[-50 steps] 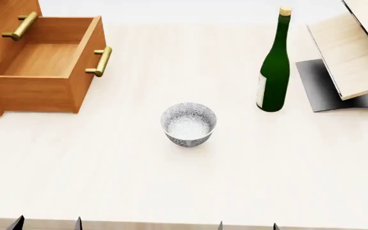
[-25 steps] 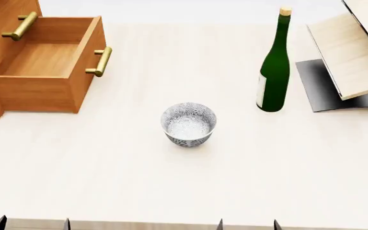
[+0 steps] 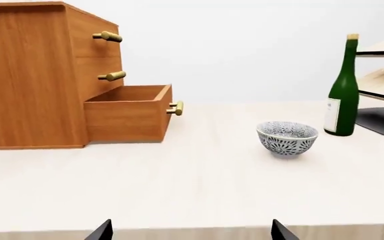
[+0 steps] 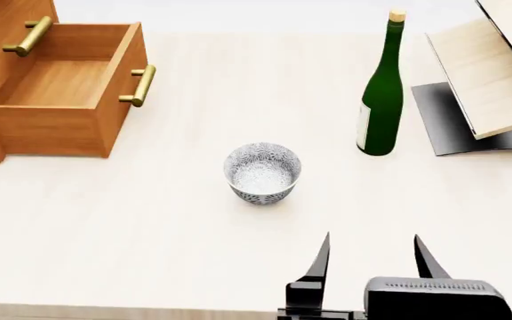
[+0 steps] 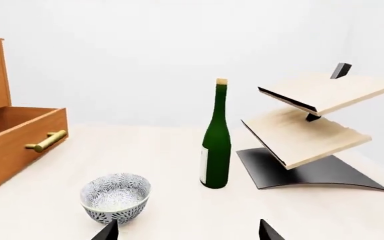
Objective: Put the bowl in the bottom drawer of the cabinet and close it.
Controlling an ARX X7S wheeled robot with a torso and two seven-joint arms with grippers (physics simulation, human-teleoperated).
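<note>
right gripper (image 4: 372, 257) has come up near the bowl (image 4: 263, 172), fingers spread apart.

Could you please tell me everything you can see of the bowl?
The bowl is small, round and footed, white-grey with a fine dark leaf pattern inside and out. It looks ceramic, stands upright and empty on the table, touching nothing else, between the open bottom drawer and the bottle.

On the worktop (image 4: 149, 233), the bowl (image 4: 263, 172) sits centrally; the bottom drawer (image 4: 61, 90) lies open at ten o'clock, the bottle (image 4: 381, 100) at two, the right tool (image 4: 372, 257) at five.
</note>
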